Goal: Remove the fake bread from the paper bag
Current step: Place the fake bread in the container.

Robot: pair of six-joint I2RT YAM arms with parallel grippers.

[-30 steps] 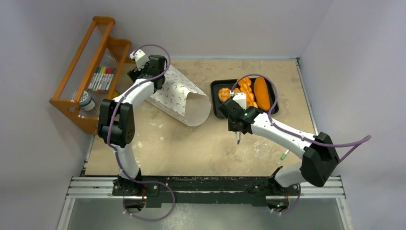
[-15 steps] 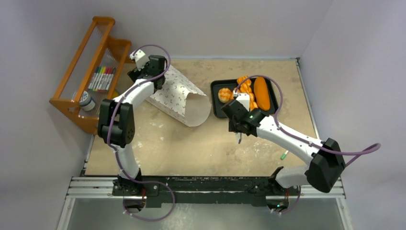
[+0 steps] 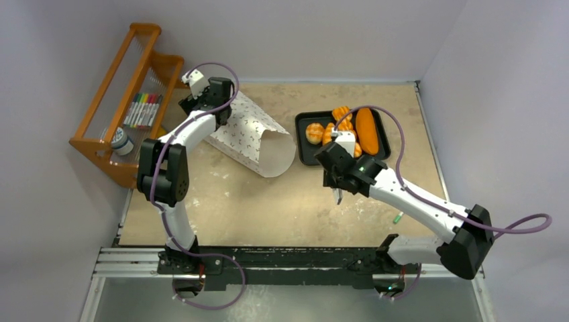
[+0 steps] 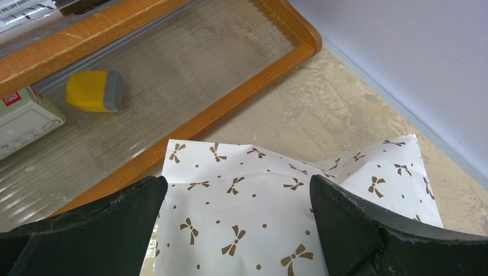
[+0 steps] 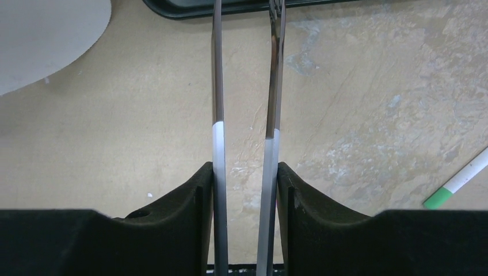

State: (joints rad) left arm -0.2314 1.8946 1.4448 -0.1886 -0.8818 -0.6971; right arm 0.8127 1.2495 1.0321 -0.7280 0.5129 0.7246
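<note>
The fake bread (image 3: 366, 131) lies in the black tray (image 3: 302, 155), upper right of centre in the overhead view. Just below it in the picture, the right gripper (image 3: 335, 184) pinches thin metal tongs (image 5: 217, 86), their arms apart with nothing between them. Left of the tray, the paper bag (image 3: 251, 134) lies on its side. The left gripper (image 4: 236, 187) hangs spread wide over its closed upper-left end.

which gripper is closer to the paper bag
Left. The left gripper is above the paper bag, at its far end; the right gripper, holding metal tongs, is beside the black tray.
</note>
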